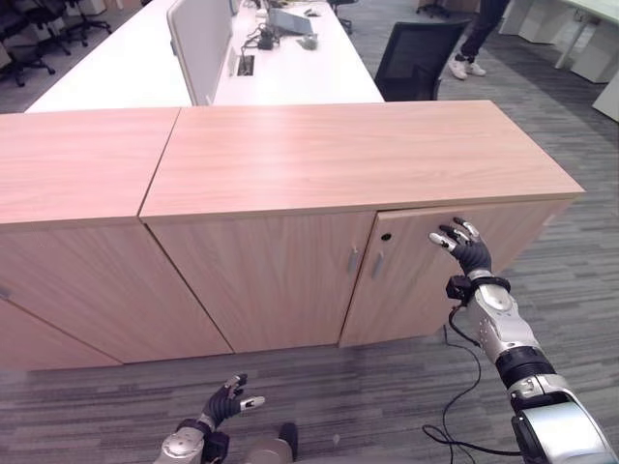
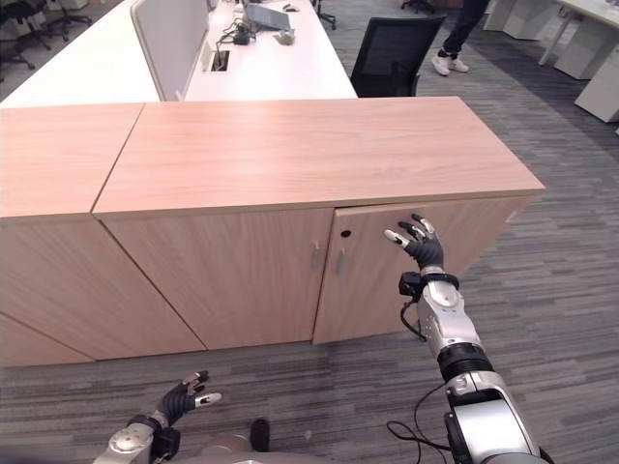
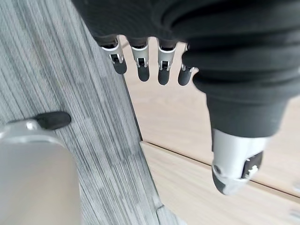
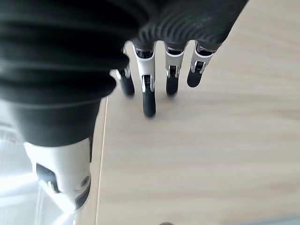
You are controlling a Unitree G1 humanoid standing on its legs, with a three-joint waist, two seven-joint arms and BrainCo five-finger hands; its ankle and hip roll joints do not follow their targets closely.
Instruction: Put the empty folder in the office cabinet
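1. We see the office cabinet [image 1: 358, 174], a low light-wood unit with two front doors, standing on grey carpet [image 1: 387, 387]; a second matching cabinet [image 1: 77, 193] adjoins it on the robot's left.
2. The cabinet's right door [image 1: 435, 275] stands slightly ajar, its top edge out from under the cabinet top, with a small round lock [image 1: 386, 236] near its upper inner corner and slim handles [image 1: 377, 264] where the two doors meet.
3. Neither of our hands holds a folder, and we cannot tell where it is.
4. Our right hand [image 1: 464, 246] is raised against the upper part of the right door, fingers [image 4: 149, 91] straight and spread, gripping nothing; whether the tips touch the wood we cannot tell.
5. Our left hand [image 1: 227, 401] hangs low above the carpet before the cabinet, fingers [image 3: 140, 63] relaxed and open, empty.
6. Behind the cabinets stretches a white tabletop [image 1: 290, 72] with a divider panel [image 1: 198, 43], a black office chair [image 1: 416, 58], and a person's legs [image 1: 479, 39] farther back.
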